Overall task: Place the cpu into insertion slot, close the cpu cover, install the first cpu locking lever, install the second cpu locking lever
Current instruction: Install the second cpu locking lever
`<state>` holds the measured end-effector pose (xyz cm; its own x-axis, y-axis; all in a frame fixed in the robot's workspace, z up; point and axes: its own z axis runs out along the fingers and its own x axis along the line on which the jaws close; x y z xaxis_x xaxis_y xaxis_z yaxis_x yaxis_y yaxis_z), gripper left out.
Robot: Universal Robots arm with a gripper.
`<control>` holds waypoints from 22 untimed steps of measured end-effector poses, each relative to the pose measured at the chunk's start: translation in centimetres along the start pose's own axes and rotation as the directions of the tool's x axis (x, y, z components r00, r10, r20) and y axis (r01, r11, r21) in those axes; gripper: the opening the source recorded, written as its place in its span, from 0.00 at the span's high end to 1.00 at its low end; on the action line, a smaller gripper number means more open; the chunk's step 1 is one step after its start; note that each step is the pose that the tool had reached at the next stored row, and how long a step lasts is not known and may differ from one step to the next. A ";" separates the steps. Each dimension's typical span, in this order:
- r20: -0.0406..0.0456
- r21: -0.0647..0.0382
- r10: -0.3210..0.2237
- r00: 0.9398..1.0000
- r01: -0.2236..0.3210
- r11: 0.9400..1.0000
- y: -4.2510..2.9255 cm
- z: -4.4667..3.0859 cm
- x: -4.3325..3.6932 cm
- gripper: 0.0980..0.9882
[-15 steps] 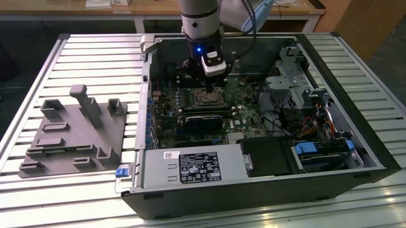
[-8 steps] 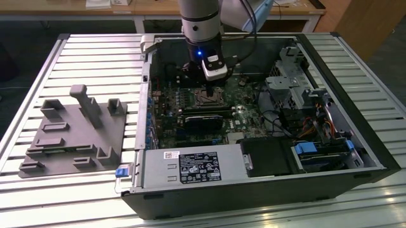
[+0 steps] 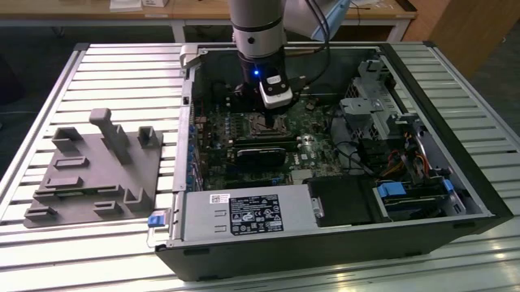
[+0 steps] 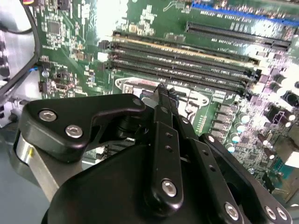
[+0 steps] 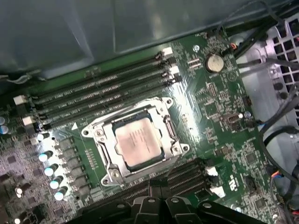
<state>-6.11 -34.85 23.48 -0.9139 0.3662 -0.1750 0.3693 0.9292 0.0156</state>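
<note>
So cpu [image 5: 138, 145] is sitting in slot [image 5: 108, 164] | cover [image 5: 164, 111] lying closed over it | pincer [image 4: 163, 91] pressed together, hovering just above the socket

Gripper [image 4: 163, 91] body hides most of insertion slot [image 4: 135, 86] in second wrist view; fingertip gap unclear, 6 o'clock side cut off.

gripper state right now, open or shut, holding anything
gripper: fingers pressed together, shut, nothing seen held, poised just above the insertion slot, where the cpu already sits.
</note>
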 end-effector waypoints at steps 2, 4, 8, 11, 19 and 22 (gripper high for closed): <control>0.000 0.000 0.002 1.000 -0.002 1.000 -0.23 0.01 -0.10 0.99; -0.002 0.001 0.002 1.000 -0.002 1.000 -0.34 0.02 -0.14 0.99; -0.042 0.016 -0.001 0.999 0.002 1.000 -0.44 0.10 -0.17 0.99; -0.065 0.024 -0.003 0.998 0.004 1.000 -0.48 0.13 -0.17 0.99; -0.065 0.018 -0.035 0.997 0.037 0.999 -0.50 0.21 -0.09 0.99; -0.066 0.011 -0.072 0.995 0.073 0.997 -0.53 0.31 -0.02 0.99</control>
<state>-6.23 -35.36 23.17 -0.9474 0.3004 -0.1108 0.3031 0.9529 -0.0079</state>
